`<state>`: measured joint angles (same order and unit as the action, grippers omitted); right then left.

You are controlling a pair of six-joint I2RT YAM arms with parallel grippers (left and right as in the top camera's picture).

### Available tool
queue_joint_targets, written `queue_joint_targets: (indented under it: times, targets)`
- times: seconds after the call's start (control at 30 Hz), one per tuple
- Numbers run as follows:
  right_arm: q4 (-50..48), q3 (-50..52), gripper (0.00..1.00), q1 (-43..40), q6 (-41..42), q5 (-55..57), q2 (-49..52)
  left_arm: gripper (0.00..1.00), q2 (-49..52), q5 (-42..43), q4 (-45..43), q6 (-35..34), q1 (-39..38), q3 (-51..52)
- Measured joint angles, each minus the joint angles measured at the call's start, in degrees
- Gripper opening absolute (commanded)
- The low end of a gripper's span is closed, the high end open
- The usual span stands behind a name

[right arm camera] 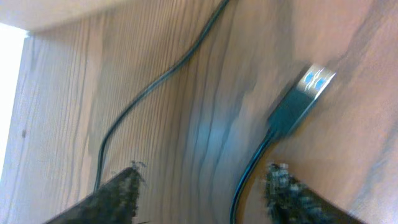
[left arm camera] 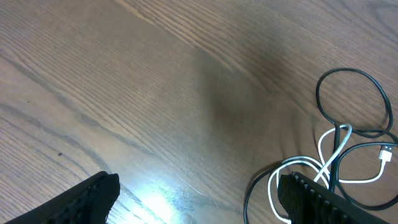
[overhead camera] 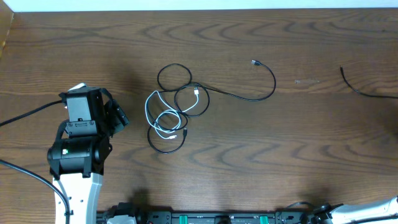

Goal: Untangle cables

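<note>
while one thin black cable (overhead camera: 373, 95) lies apart at the right side of the brown wooden worktop (overhead camera: 280, 155), the thin white cable (overhead camera: 147, 106) and looped black cable (overhead camera: 158, 78) sit knotted together in the middle. left gripper (left arm camera: 199, 190) and right gripper (right arm camera: 202, 186) gape open, empty.

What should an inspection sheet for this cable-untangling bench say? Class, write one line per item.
Surface: brown wooden table, bare grain.
Job's things: black and white cables looped together mid-table; separate black cable at the right edge.
Clutter: nothing seen.
Grippers: left gripper open, beside the tangle; right gripper open, over a USB-ended black cord.
Cables: thick black arm wires trail off the left side.
Surroundings: pale strip beyond the far edge.
</note>
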<state>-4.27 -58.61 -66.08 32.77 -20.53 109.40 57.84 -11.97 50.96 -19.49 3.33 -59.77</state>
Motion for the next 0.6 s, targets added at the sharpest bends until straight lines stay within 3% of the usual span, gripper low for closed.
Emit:
queue_joint_targets:
  times: [0.1, 0.3, 0.6]
  targets:
    - [0.9, 0.0, 0.77, 0.1, -0.5, -2.8, 0.0, 0.86, 0.0, 0.0, 0.0, 0.0, 0.0, 0.0]
    - [3.1, 0.1, 0.82, 3.0, -5.0, -6.8, -3.4, 0.86, 0.0, 0.0, 0.0, 0.0, 0.0, 0.0]
    - [1.0, 0.1, 0.94, 16.9, -8.9, -5.2, -7.1, 0.86, 0.0, 0.0, 0.0, 0.0, 0.0, 0.0]
